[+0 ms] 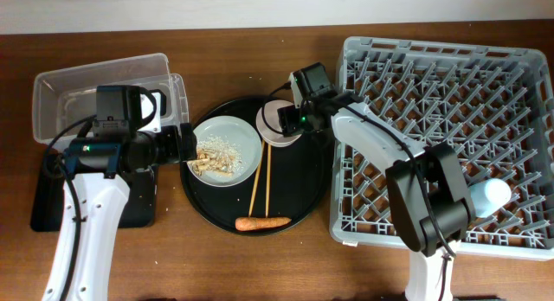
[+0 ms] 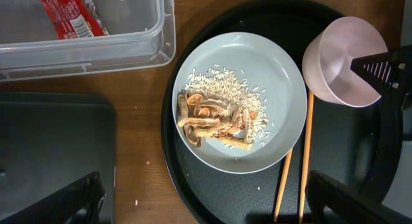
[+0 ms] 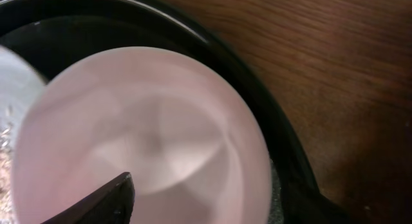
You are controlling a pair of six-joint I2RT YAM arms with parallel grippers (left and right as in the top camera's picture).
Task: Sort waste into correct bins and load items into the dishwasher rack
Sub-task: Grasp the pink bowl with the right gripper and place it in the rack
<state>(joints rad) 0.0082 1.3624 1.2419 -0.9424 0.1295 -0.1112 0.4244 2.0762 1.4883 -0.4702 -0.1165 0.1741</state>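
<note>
Bowl (image 3: 148, 140), small, white-pink, empty: fills the right wrist view; upright at the far right edge of the round black tray (image 1: 303, 206), mid-table.
Right gripper (image 1: 290, 119): at the bowl's rim, one finger (image 3: 96, 201) over the inside, the other outside it; pinching or not, cannot tell.
Handling, as judged: seat the rim deep between the fingers before lifting; raise straight to clear the tray lip; carry rightward and lower between the pegs of the dishwasher rack (image 1: 519, 67) at the table's right edge, away from the blue cup (image 1: 489, 195) by the rack's near right corner.
Chopsticks (image 1: 260, 184): just beside the bowl; avoid nudging.
Plate (image 1: 242, 137) with food scraps (image 2: 219, 121): left half of tray.
Carrot (image 1: 262, 222): near edge of tray.
Left gripper (image 1: 186, 144): jaws spread wide, at the plate's left rim.
Clear tub (image 1: 52, 85) holding red wrapper (image 2: 67, 15): far left corner.
</note>
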